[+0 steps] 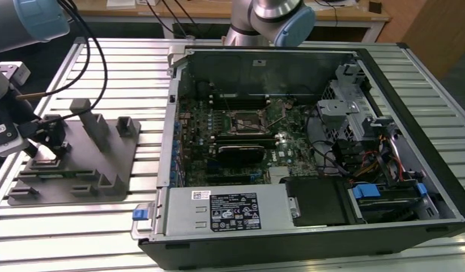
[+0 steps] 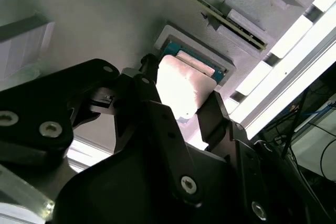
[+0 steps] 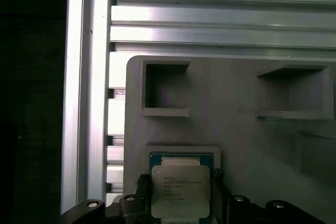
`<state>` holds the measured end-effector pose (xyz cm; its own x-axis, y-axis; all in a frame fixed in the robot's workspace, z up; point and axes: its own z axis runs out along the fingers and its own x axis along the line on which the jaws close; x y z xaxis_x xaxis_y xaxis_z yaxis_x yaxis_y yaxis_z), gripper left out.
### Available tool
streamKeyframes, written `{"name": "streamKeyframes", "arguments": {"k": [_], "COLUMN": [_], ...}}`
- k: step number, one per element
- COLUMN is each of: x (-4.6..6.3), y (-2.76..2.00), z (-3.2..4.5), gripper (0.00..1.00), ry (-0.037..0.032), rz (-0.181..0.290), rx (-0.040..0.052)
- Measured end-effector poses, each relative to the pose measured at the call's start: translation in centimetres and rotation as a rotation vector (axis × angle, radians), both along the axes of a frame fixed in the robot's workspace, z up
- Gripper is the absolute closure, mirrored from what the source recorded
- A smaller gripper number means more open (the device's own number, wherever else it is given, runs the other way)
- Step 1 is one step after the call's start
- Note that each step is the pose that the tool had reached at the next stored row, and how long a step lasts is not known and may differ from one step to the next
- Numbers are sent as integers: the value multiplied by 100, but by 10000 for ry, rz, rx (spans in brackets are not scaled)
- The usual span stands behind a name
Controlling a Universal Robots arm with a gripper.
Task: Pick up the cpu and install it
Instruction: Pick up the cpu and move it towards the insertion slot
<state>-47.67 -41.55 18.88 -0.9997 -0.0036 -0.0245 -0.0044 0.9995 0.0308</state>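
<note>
Step in hand: the pick, at the grasp. Install not begun.

Where things are: in the exterior view your end effector (image 1: 49, 139) is low over the near-left part of the grey fixture plate (image 1: 111, 181), which lies on the slatted worktop (image 1: 81, 226) at the exterior view's left. The open computer case (image 1: 436, 187) is at the exterior view's right. Its board socket (image 1: 251, 120) is well apart from the arm's working end.

The cpu (image 3: 180, 190) lies flat, silver top up, in a square pocket (image 3: 157, 150) of that plate. It looks seated and not yet lifted.

End effector: in both wrist views it straddles the chip (image 2: 184, 85). One of the black fingers (image 2: 149, 77) is at one edge and its mate at the opposite edge. The jaws are drawn in to about the chip's own width, and you can see no gap on either side. My reading is that it is clenched on the cpu by its two edges. Nothing else is in the grasp.

What the pick calls for from here, as a judgement: an even hold on both edges, and a straight rise that clears the pocket walls without tilting the chip. The shiny top gives no purchase, so everything rests on the edge contact.
</note>
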Motion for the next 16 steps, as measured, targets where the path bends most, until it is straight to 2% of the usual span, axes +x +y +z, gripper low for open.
{"name": "streamKeyframes", "arguments": {"k": [16], "x": [0], "y": [0], "z": [268], "gripper": [45], "ry": [-3], "rz": [1], "rx": [-1]}}
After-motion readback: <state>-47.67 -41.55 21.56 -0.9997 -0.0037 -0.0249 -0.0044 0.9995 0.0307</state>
